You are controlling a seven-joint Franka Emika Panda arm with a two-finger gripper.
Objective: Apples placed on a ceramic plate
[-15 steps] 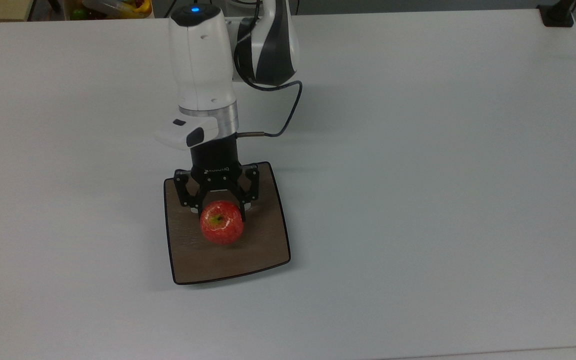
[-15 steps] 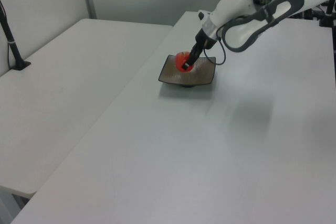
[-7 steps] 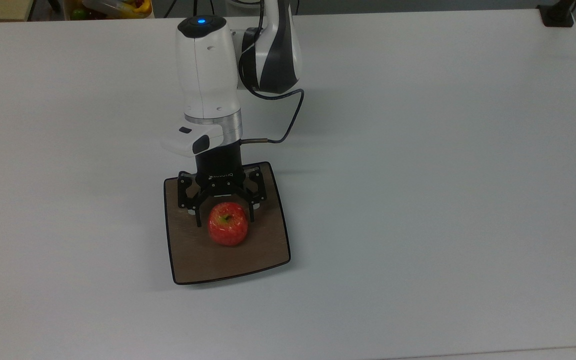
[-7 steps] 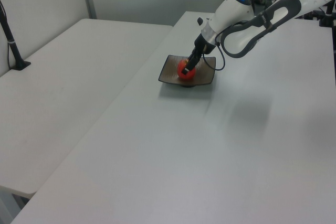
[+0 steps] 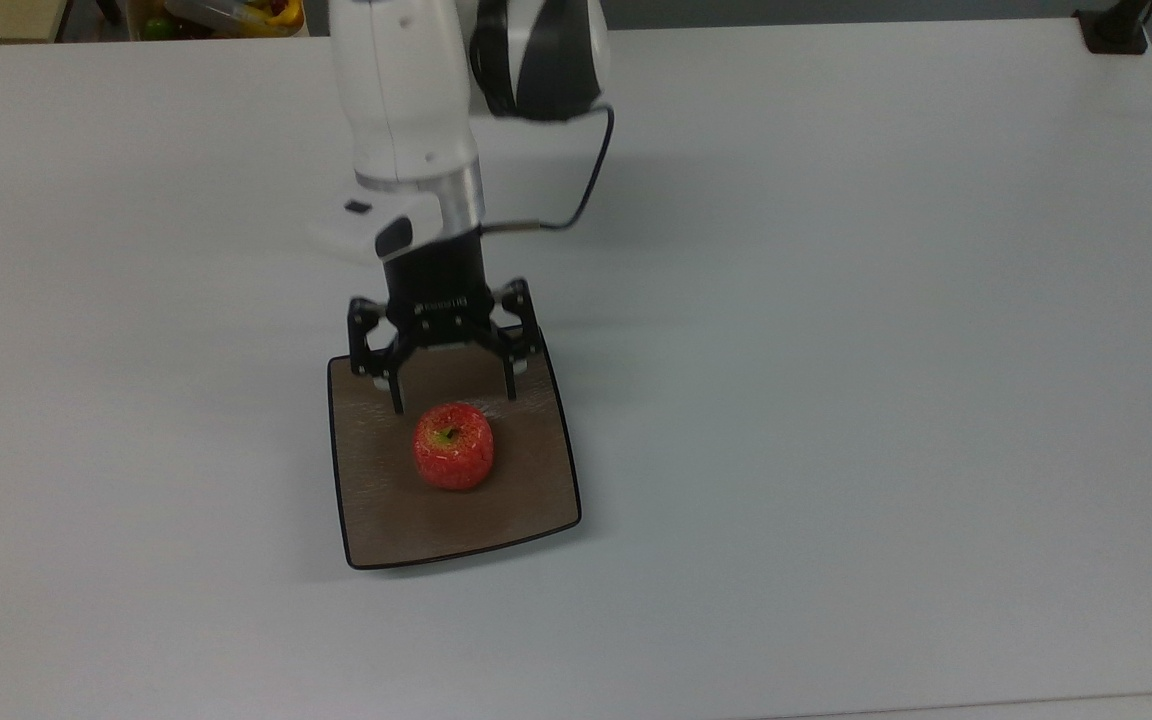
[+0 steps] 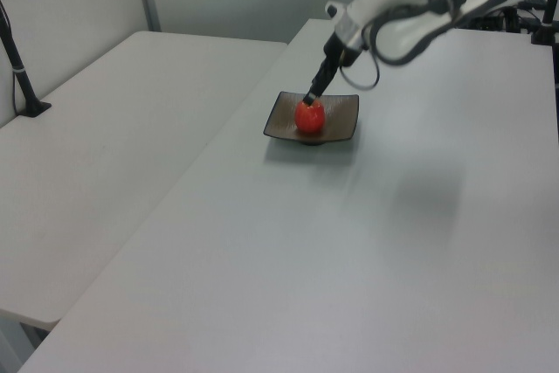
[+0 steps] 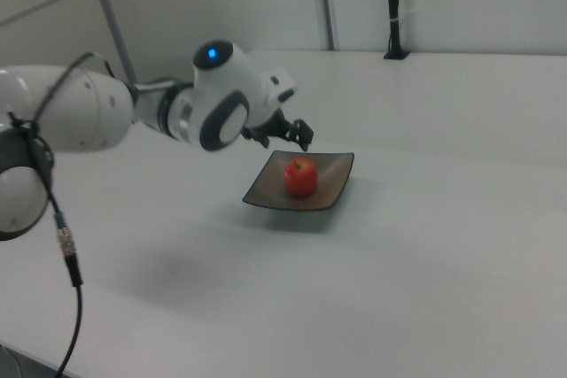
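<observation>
The small red apple sits upright on the square taupe-brown plate, near its middle, stem hollow facing up. It also rests on the plate in the left view as a red ball, and in the right view the apple lies on the plate. My gripper hangs open above the plate's far edge, fingers spread wide and empty, clear of the apple. In the right view the gripper hovers just above and behind the fruit.
The plate lies on a wide white table. A bin of colourful items stands beyond the table's far left corner in the top view. A black post base sits at the far right corner. A second white table adjoins in the left view.
The gripper let go of the apple, opened wide and rose back toward the plate's far edge. The apple stays on the plate.
</observation>
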